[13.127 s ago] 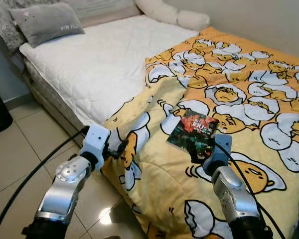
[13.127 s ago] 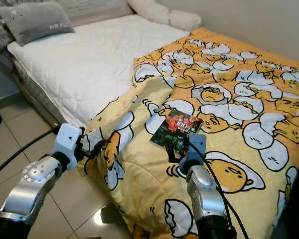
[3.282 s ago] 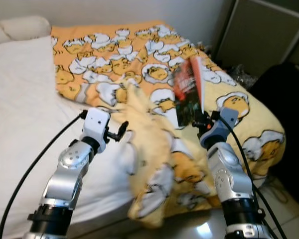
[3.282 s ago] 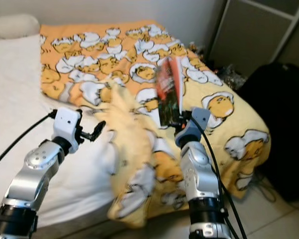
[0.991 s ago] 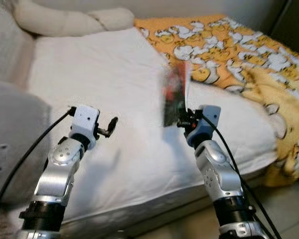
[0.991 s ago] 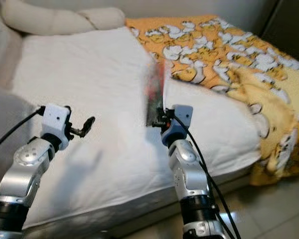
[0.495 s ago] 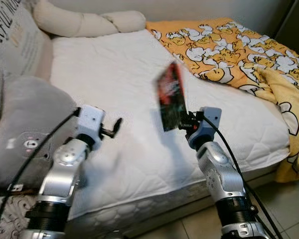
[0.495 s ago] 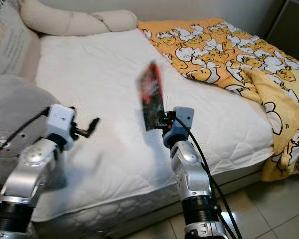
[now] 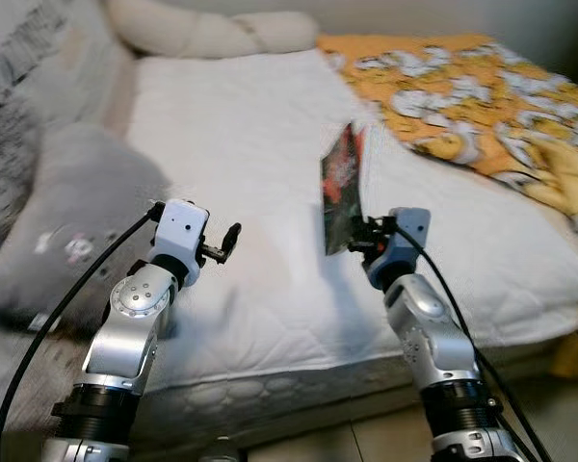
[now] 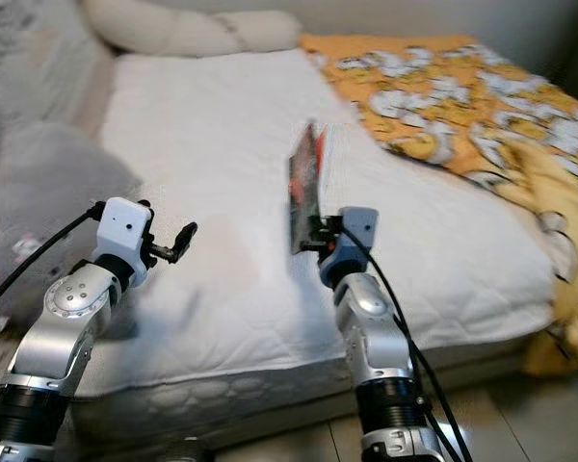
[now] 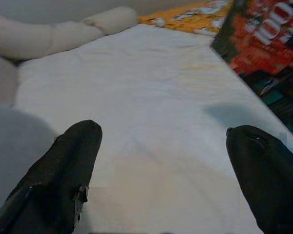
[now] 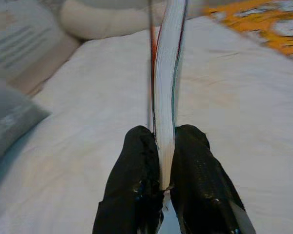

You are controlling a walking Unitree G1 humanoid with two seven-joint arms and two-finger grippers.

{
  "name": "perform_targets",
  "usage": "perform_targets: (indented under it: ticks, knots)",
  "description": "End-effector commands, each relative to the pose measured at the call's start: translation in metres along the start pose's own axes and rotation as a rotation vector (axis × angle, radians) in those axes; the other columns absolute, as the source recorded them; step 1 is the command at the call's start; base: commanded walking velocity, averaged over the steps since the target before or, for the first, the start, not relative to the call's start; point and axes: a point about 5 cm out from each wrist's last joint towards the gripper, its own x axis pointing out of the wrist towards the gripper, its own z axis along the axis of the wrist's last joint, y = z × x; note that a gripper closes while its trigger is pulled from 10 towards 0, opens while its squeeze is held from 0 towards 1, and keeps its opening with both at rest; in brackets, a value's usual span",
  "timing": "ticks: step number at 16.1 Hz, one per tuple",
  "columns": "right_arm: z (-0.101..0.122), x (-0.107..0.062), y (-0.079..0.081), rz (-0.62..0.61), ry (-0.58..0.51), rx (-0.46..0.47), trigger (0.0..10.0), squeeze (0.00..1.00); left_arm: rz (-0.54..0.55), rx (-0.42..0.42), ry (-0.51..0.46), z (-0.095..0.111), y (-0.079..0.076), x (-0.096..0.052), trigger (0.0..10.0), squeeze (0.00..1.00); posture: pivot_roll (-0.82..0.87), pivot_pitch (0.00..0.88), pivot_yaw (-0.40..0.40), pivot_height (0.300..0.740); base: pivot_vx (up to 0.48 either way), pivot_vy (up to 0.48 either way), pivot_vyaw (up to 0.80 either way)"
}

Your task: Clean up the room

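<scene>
A book [image 9: 342,190] with a dark cover printed in red is held upright above the bed [image 9: 260,192], pinched at its lower edge by the right gripper [image 9: 356,234]. In the right wrist view, the two black fingers [image 12: 136,170] are seen pressed against either side of the white page block [image 12: 166,87], so the right gripper is closed on the book. The book stands edge-on to the head camera, near the middle of the white mattress.

The left gripper [image 9: 226,243] is held out over the mattress at about 9 o'clock from the book, well apart from it. Its fingers [image 11: 63,165] are spread wide in the left wrist view, with nothing between them; the book's cover [image 11: 263,53] is seen beyond them.

A grey cushion [image 9: 67,221] lies at 9 o'clock on the bed, and a long cream bolster [image 9: 212,34] at 12 o'clock along the head end. An orange blanket [image 9: 482,96] with a white-and-yellow cartoon print is bunched at 2 o'clock. The head views are somewhat blurred.
</scene>
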Motion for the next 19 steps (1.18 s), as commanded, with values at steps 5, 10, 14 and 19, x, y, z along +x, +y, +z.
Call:
perform_targets:
  ticks: [5, 10, 14, 19]
  knots:
    - [0.005, 0.001, 0.007, 0.069, -0.004, -0.046, 10.0, 0.0, 0.048, -0.031, -0.006, 0.003, 0.008, 0.001, 10.0, 0.16, 0.12, 0.0, -0.031, 0.74, 0.107, -0.178, 0.77]
    - [0.001, 0.0, 0.007, 0.087, 0.021, -0.022, 10.0, 0.0, 0.064, -0.045, 0.005, 0.001, 0.011, 0.002, 10.0, 0.16, 0.12, 0.0, -0.03, 0.74, 0.352, 0.0, 0.56]
    - [0.0, -0.001, 0.006, 0.101, 0.024, -0.022, 10.0, 0.0, 0.069, -0.044, 0.014, 0.0, 0.012, 0.002, 10.0, 0.15, 0.12, 0.0, -0.029, 0.74, 0.0, 0.0, 0.0]
    - [0.001, -0.004, 0.003, 0.09, 0.02, -0.013, 10.0, 0.0, 0.075, -0.059, 0.015, 0.0, 0.013, 0.0, 10.0, 0.09, 0.13, 0.0, -0.029, 0.74, 0.0, 0.0, 0.0]
